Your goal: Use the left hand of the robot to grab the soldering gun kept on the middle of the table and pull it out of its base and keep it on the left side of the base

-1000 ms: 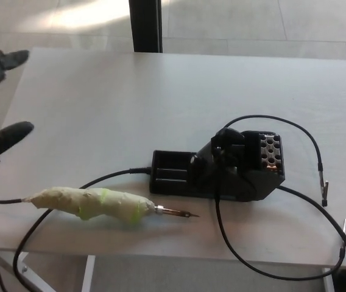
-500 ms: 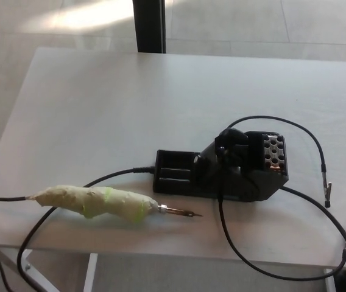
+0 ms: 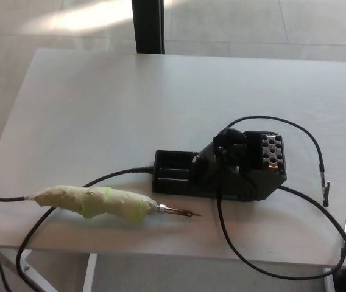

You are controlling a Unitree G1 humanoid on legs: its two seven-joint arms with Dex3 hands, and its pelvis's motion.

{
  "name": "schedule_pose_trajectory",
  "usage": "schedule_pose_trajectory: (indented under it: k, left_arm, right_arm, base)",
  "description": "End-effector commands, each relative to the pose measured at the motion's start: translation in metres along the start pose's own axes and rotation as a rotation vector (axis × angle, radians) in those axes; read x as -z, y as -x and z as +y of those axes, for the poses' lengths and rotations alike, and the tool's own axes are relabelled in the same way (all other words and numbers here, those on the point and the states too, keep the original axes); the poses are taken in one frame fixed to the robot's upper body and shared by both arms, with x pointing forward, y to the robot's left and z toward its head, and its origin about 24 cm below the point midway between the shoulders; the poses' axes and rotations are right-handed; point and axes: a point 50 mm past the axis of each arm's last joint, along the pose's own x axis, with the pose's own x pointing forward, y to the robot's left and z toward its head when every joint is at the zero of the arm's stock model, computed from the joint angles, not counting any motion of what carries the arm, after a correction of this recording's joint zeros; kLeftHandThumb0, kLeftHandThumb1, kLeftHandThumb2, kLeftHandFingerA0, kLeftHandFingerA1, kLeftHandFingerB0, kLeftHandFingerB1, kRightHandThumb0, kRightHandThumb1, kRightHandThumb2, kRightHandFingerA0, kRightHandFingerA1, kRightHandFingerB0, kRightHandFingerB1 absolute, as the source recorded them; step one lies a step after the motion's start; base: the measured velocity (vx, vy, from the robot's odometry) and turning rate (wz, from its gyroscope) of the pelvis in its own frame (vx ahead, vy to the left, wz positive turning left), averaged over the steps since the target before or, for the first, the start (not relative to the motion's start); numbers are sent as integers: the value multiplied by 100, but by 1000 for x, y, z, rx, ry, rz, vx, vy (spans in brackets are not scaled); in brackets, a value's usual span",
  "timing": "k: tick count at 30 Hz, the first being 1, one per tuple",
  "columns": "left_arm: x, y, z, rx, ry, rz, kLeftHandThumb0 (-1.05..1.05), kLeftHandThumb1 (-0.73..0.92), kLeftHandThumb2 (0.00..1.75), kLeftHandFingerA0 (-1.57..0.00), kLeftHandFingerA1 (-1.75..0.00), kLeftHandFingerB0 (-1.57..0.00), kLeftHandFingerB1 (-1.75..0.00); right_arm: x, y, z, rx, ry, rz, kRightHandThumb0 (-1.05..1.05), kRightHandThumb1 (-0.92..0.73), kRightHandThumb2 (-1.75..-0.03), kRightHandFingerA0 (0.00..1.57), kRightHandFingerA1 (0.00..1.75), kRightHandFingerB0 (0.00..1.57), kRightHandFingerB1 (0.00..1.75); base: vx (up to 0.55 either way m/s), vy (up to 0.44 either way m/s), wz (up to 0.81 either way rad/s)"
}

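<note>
Item: soldering gun (image 3: pixel 94 202), handle wrapped in pale yellow-green tape, bare metal tip pointing toward the base. Location: lying flat near the front edge of the white rectangular desk (image 3: pixel 130 97), just left of the base and apart from it, its black cord trailing off the left edge.

Item: black plastic soldering base (image 3: pixel 222 167) with perforated holder block, standing mid-desk; holder vacant. A thin black cable (image 3: pixel 282 121) loops around its right side.

Hands: neither the left nor the right robot hand appears in the head view, so no fingers can be reported as spread, closed or holding anything, and no position relative to them can be given.

Step, as judged: the gun is out of its base and lies on the base's left side, so the placing looks complete.

Next move, as judged: none on the gun; the left arm need only keep clear of the cord.
</note>
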Motion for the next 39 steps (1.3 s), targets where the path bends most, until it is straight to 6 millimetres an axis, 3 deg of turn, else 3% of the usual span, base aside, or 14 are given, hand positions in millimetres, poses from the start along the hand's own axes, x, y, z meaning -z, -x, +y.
schedule_pose_trajectory:
  k: [1,4,5,6,19,20,23,25,26,28,29,36,37,39]
  left_arm:
    - [32,-3,-10,-19,214,90,-65,73,62,-20,-61,-28,-47]
    - [39,-2,-6,-48,245,105,-66,72,62,-26,-64,-26,-49]
    - [41,-3,-6,-89,315,131,-74,57,93,-30,-65,-26,-56]
    - [40,-1,-4,-92,324,112,-74,57,94,-27,-64,-24,-57]
    - [36,-1,-1,-78,245,108,-72,70,64,-34,-64,-28,-49]
    - [36,-1,-1,-64,253,97,-70,72,63,-32,-65,-27,-50]
    - [41,-1,-2,-67,337,107,-75,55,93,-32,-67,-19,-55]
    - [42,-1,-2,-74,337,110,-70,68,63,-29,-66,-28,-52]
    - [45,0,-2,-71,311,120,-69,70,63,-30,-65,-28,-51]
    - [46,2,-1,-83,282,128,-61,54,97,-41,-68,-21,-54]
    - [46,2,-1,-85,283,128,-64,56,96,-39,-67,-21,-54]
    - [47,2,0,-95,268,120,-65,57,98,-42,-67,-27,-54]
    - [48,1,-1,-105,287,111,-59,53,96,-43,-67,-25,-55]
    - [48,1,-1,-110,304,106,-64,71,61,-44,-59,-36,-46]
  right_arm:
    - [4,3,-5,-3,-30,-24,-101,-85,-92,139,114,0,150]
    - [4,3,-4,-7,-31,-25,-101,-86,-88,143,116,0,155]
    - [4,3,-5,-6,-26,-20,-99,-70,-130,140,123,14,90]
    - [6,3,-5,-6,-24,-18,-100,-86,-92,137,114,0,143]
    - [8,3,-3,-11,-32,-9,-100,-85,-87,132,116,0,151]
    - [8,3,-3,-11,-33,-10,-101,-70,-130,131,122,22,95]
    - [9,4,-5,-4,-10,-14,-95,-68,-129,136,125,20,92]
    - [9,4,-5,-4,-11,-13,-96,-68,-128,130,121,22,93]
    - [9,4,-6,-8,-8,-18,-101,-85,-91,135,116,0,153]
    - [8,4,-5,-9,4,-16,-99,-70,-131,138,126,22,95]
    - [8,4,-5,-8,1,-16,-97,-81,-97,135,120,1,155]
    - [9,4,-3,-3,6,-12,-95,-84,-87,128,128,0,151]
    - [10,4,-4,-10,-10,-10,-100,-65,-120,125,129,23,99]
    - [9,4,-4,-13,-17,-8,-98,-84,-87,112,137,0,152]
  base:
    - [0,0,0]
    - [0,0,0]
    - [0,0,0]
    - [0,0,0]
    - [0,0,0]
    - [0,0,0]
    - [0,0,0]
    - [0,0,0]
    - [0,0,0]
    - [0,0,0]
    - [0,0,0]
    - [0,0,0]
    - [0,0,0]
    - [0,0,0]
